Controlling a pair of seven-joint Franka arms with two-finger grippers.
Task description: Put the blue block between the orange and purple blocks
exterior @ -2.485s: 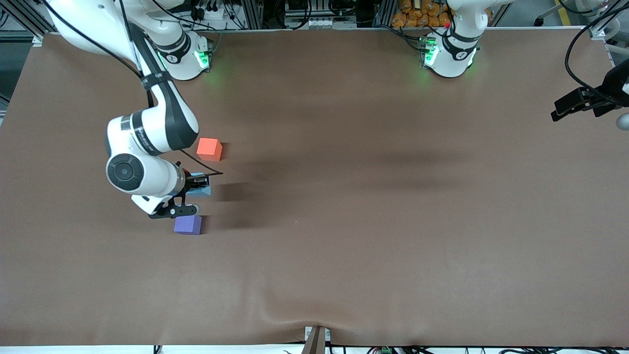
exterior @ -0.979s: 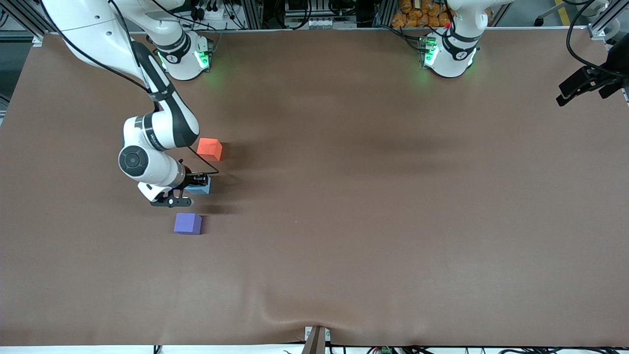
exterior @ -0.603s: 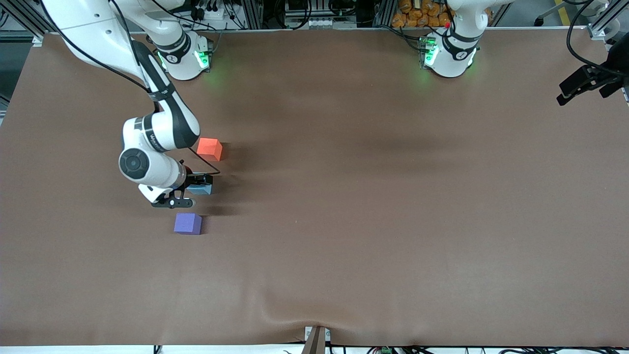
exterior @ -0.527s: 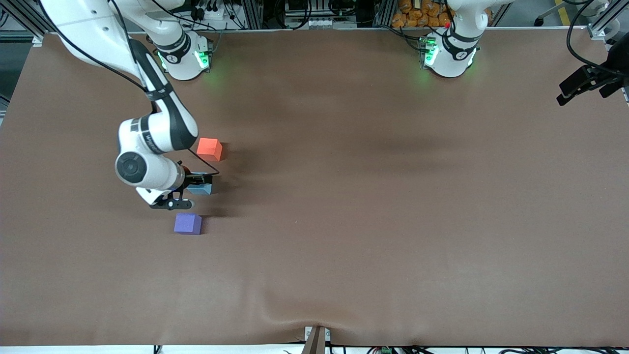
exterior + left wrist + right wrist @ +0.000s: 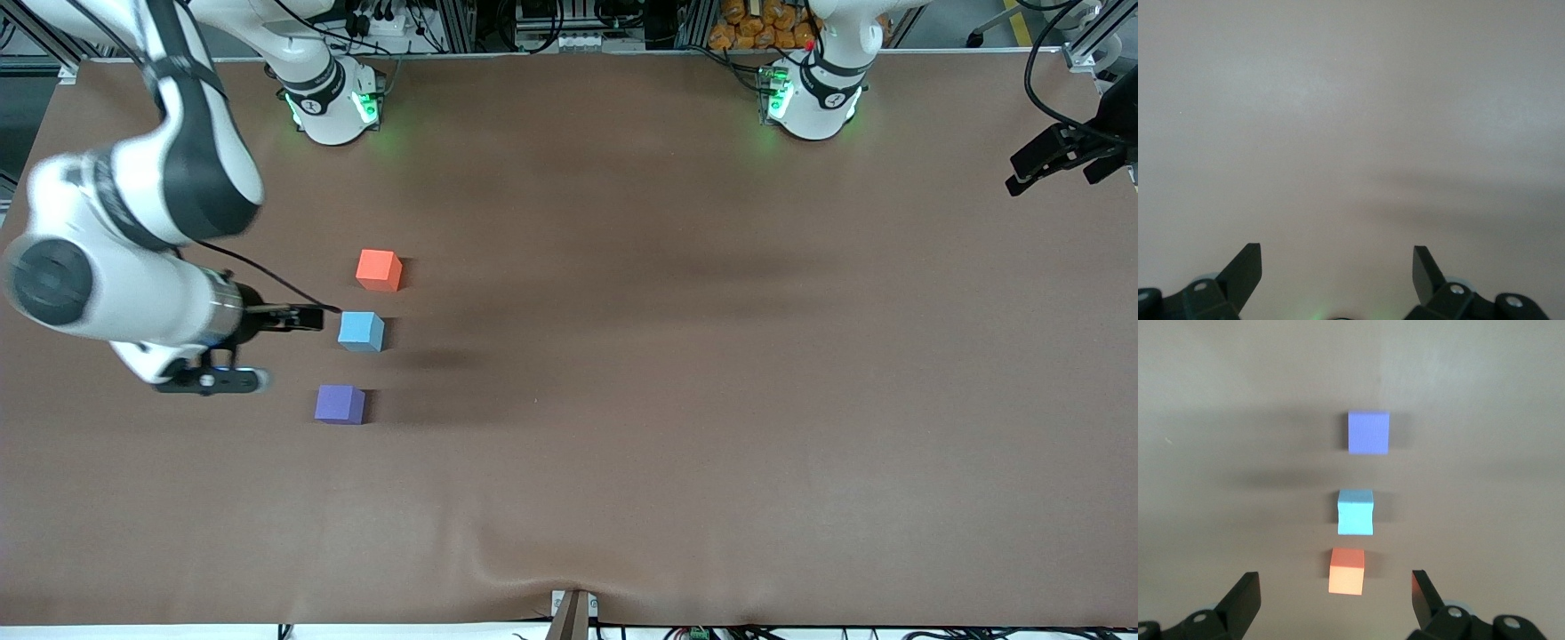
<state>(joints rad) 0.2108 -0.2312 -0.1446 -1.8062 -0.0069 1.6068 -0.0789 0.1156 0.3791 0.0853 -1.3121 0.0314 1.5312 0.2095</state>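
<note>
The light blue block (image 5: pixel 361 332) rests on the table in a line between the orange block (image 5: pixel 379 269) and the purple block (image 5: pixel 340 404), touching neither. My right gripper (image 5: pixel 253 348) is open and empty, raised over the bare table beside the blue block, toward the right arm's end. The right wrist view shows the purple block (image 5: pixel 1368 433), the blue block (image 5: pixel 1356 511) and the orange block (image 5: pixel 1346 571) in a row ahead of the open right gripper (image 5: pixel 1335 600). My left gripper (image 5: pixel 1022 175) waits open at the left arm's end of the table and shows open over bare table in the left wrist view (image 5: pixel 1337 273).
The brown table cover (image 5: pixel 676 373) has a raised wrinkle near its front edge (image 5: pixel 569 569). The two arm bases (image 5: pixel 331 102) (image 5: pixel 811 98) stand along the table's back edge.
My right gripper has let go of the blue block, risen and pulled away toward the right arm's end of the table. The blue block stays between the orange and purple blocks.
</note>
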